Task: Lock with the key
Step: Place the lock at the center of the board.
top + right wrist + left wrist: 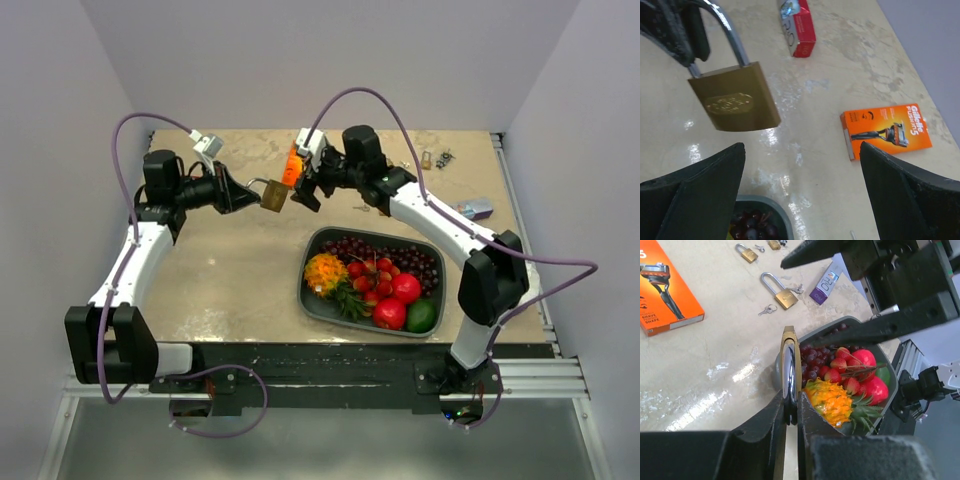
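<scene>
Left pincer (790,412) tight on padlock (735,102), right pincer (802,146) agape.

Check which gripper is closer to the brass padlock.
Left. The left gripper is shut on the shackle of the padlock, holding it above the table. The right gripper is open and faces the padlock's body from close by, not touching.

White arm links (135,265), black joints (490,285), purple cables (116,150), black left tool (252,188), black right tool (308,195)
</scene>
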Available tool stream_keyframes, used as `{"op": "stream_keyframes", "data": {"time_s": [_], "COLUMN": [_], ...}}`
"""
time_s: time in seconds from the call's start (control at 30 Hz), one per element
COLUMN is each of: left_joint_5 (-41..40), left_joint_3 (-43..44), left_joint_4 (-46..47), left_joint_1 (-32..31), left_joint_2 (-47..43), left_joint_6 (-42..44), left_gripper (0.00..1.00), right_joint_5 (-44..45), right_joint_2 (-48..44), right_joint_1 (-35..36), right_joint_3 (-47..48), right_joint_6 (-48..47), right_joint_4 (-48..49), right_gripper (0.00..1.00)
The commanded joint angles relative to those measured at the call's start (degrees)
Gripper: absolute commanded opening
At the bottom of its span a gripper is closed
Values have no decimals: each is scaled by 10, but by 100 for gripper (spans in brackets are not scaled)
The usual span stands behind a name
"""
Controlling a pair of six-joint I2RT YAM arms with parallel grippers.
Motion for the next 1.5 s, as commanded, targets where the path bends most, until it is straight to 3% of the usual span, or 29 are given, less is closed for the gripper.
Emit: {"op": "stream_keyframes", "data": {"time_s": [0.0,0.27,0.6,1.0,1.27,1.47], "left_joint_5": [17,10,15,63,71,70], "left_joint_3": [15,1,-6,-35,-51,-56], "left_joint_4": [60,90,116,190,228,249], "left_joint_1": [-1,-24,-26,-25,-25,-25], "left_joint_2": [-15,-29,-33,-44,-44,-41], "left_joint_6": [-51,-65,-83,-153,-198,-219], "left_gripper": [0,0,0,0,0,0], "right_joint_5": [-62,-131,-103,-70,-67,-62], "right_joint_2": [-31,-55,-53,-80,-113,-114], "right_joint_1": [-1,26,45,54,55,55], "right_joint_3": [-12,-73,-95,-181,-227,-225], "right_joint_6": [-52,-69,-55,-70,-59,-56], "right_joint_4": [22,107,166,284,365,359], "right_gripper": [99,99,99,88,88,85]}}
